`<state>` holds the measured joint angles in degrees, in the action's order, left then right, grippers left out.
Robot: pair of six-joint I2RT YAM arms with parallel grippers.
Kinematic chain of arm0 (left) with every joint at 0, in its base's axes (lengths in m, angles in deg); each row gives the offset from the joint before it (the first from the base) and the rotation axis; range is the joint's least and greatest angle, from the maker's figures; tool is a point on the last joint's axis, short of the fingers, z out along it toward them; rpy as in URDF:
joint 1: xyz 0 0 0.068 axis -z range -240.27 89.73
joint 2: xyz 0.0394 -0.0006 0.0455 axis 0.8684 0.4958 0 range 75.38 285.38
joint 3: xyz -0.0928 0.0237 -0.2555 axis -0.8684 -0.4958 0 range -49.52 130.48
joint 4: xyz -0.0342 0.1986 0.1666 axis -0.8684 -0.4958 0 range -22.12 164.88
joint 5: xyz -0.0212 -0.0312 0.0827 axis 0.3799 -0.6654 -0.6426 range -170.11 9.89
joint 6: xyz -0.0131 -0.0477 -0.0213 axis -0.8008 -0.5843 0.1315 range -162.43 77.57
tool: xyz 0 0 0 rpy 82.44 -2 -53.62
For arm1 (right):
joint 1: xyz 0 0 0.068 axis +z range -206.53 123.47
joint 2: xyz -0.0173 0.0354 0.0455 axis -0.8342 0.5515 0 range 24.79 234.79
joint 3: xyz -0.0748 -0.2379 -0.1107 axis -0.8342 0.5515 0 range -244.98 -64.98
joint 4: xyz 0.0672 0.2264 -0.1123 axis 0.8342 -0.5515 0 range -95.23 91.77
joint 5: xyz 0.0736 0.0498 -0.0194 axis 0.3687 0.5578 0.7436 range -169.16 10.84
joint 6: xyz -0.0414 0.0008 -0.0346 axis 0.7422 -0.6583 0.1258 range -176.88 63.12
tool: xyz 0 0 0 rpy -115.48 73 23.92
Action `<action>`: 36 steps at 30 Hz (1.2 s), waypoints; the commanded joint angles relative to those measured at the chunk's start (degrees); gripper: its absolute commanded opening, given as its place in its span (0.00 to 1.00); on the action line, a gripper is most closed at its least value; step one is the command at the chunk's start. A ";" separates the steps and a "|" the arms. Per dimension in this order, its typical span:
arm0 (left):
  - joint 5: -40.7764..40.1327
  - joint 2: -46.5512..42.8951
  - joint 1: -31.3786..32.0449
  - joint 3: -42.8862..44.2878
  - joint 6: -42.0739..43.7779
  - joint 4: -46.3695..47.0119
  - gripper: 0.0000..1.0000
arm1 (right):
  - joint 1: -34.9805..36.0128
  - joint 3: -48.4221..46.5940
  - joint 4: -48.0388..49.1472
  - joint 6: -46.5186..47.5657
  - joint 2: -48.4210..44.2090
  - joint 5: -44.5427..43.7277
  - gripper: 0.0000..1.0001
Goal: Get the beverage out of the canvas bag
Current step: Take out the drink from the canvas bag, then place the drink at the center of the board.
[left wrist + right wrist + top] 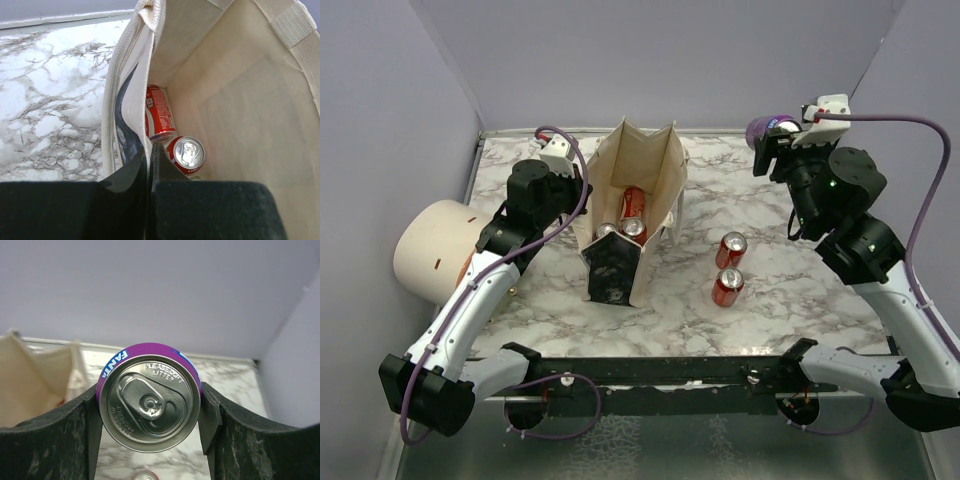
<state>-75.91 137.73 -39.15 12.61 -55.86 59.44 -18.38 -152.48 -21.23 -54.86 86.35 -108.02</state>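
The right gripper (150,410) stands half open, its jaws clamped on the sides of a purple can (150,400), which it holds aloft at the far right. The left gripper (149,165) is closed on the left wall of the canvas bag (655,165) (cloth runs into the seam). The bag stands open at the table's (770,220) middle, with one red can lying (159,112) and another upright (186,154) inside. Two more red cans (731,248) (727,286) stand just right of it.

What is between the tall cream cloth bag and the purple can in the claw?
In the top view, only bare marble table lies between cream cloth bag and purple can; two red cans stand nearer the front.
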 commanded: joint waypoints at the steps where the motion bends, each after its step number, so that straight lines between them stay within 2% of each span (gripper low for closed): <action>1: -1.19 -1.61 0.06 1.53 0.17 8.21 0.00 | -0.26 7.98 5.16 6.62 -2.02 -18.31 0.02; 6: -1.18 -1.09 0.10 1.71 0.98 8.33 0.00 | -2.08 15.28 6.77 3.44 -0.57 -18.31 0.02; 11: -1.04 -0.60 0.06 1.89 0.87 8.83 0.00 | -9.21 21.40 7.70 -4.19 2.79 -7.22 0.02; 14: -0.64 -0.63 0.06 1.48 0.53 9.46 0.00 | -14.30 25.09 11.68 -6.39 6.04 1.66 0.02; 20: -0.51 -0.79 0.06 1.12 0.20 10.00 0.00 | -19.29 29.08 18.50 -9.00 15.60 8.80 0.02; 27: -1.34 -1.87 0.06 -0.08 -0.36 10.56 0.00 | -20.47 33.09 28.19 -9.90 21.74 12.97 0.02; 36: 0.06 -0.69 0.06 0.67 -0.57 11.22 0.00 | -22.29 34.03 30.71 -12.39 26.90 13.64 0.02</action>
<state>-75.89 138.27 -39.15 11.74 -56.42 61.58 -39.91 -118.01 1.43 -65.11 112.27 -95.30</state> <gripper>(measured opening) 0.019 0.647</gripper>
